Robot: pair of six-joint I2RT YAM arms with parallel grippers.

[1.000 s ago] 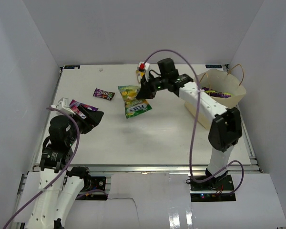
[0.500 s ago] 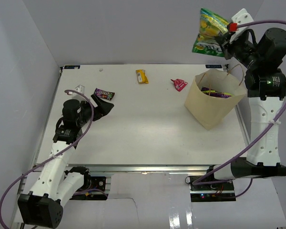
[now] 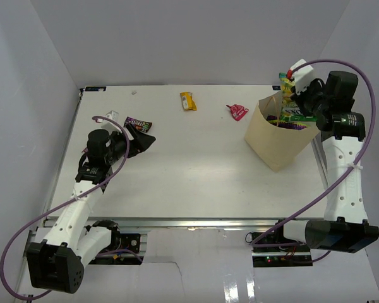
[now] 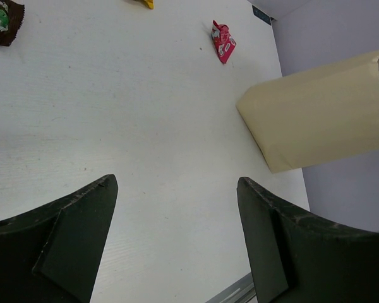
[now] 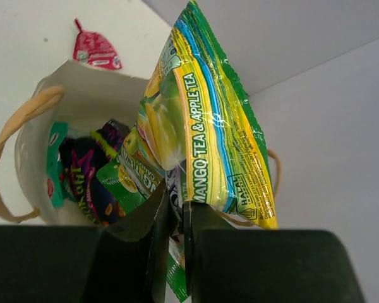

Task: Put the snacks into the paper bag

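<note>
The tan paper bag stands at the right of the table; it also shows in the left wrist view and the right wrist view. My right gripper is shut on the green-yellow bag and holds it over the bag's mouth. The dark blue-purple bag and the teal-white bag lie inside. My left gripper is open and empty high above the table, in front of the small brown packet. The yellow wrapper and the pink-red wrapper lie at the back of the table.
White walls enclose the table on the left, back and right. The paper bag's loop handles stand up around its mouth. My right arm rises along the table's right edge.
My right gripper has come down from high above the bag, bringing the green-yellow bag to the bag's mouth. My left gripper has shifted slightly above the table.
</note>
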